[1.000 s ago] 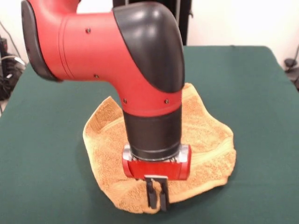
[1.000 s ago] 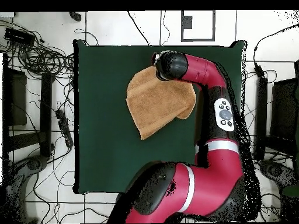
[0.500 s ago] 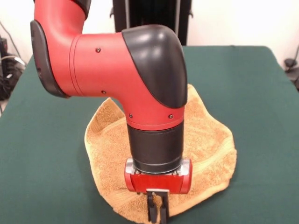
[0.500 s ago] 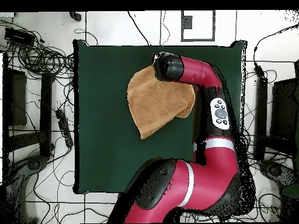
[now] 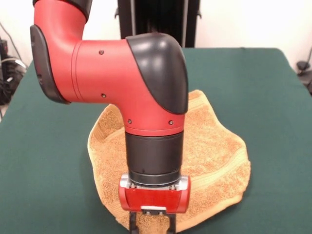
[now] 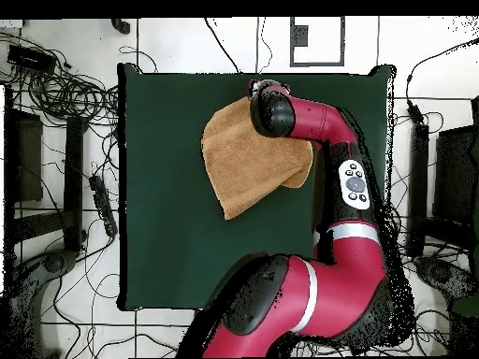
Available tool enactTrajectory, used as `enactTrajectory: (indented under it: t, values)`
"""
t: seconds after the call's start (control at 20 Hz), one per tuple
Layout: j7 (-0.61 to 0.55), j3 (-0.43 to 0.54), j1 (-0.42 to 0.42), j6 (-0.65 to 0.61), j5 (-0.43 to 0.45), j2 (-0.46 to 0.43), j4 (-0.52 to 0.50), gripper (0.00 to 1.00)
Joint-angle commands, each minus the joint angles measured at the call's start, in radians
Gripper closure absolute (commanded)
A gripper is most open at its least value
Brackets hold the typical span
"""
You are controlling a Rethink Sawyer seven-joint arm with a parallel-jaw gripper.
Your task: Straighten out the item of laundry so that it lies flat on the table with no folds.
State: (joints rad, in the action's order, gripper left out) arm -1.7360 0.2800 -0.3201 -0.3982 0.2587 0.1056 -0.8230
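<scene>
The item of laundry (image 5: 214,151), an orange-tan terry towel, lies rumpled on the green table (image 5: 48,161), with a fold at its far left corner. My gripper (image 5: 151,229) hangs over the towel's near edge at the bottom of the front view. Its two black fingers (image 5: 133,225) stand wide apart, open, with towel showing between them; the tips are cut off by the picture's edge. In the overhead view the towel (image 6: 248,164) lies near the table's (image 6: 168,234) top edge. There the arm's wrist (image 6: 269,107) covers one of its corners and hides the gripper.
My arm (image 6: 346,178) runs along the towel's right side in the overhead view and covers part of it. Cables (image 6: 65,93) and dark stands (image 6: 21,159) lie on the floor around the table. The towel sits close to the table's top edge in that view.
The fingers were close together on the towel's near edge; now they stand apart. The wrist has moved slightly left and toward the camera in the front view. The towel has barely shifted.
</scene>
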Motion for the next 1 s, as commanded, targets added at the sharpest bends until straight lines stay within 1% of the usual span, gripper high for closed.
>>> enactTrajectory:
  t: [0.05,0.2,0.45,0.5,0.65,0.7,0.85,1.0]
  values:
    - [0.076,0.109,0.005,0.009,0.034,0.022,-0.117,0.0]
    - [0.028,0.081,0.019,-0.002,0.025,0.031,-0.131,0.0]
    - [-0.067,0.017,0.044,-0.048,0.004,0.082,-0.209,0.0]
    - [-0.093,0.003,0.049,-0.064,-0.005,0.107,-0.248,0.0]
    - [-0.167,-0.053,0.076,-0.06,-0.009,0.18,-0.338,0.0]
    - [-0.166,-0.056,0.078,-0.042,-0.004,0.193,-0.356,0.0]
    - [-0.167,-0.081,0.09,-0.059,-0.011,0.24,-0.398,0.0]
    - [-0.227,-0.125,0.123,-0.102,-0.044,0.336,-0.502,0.0]
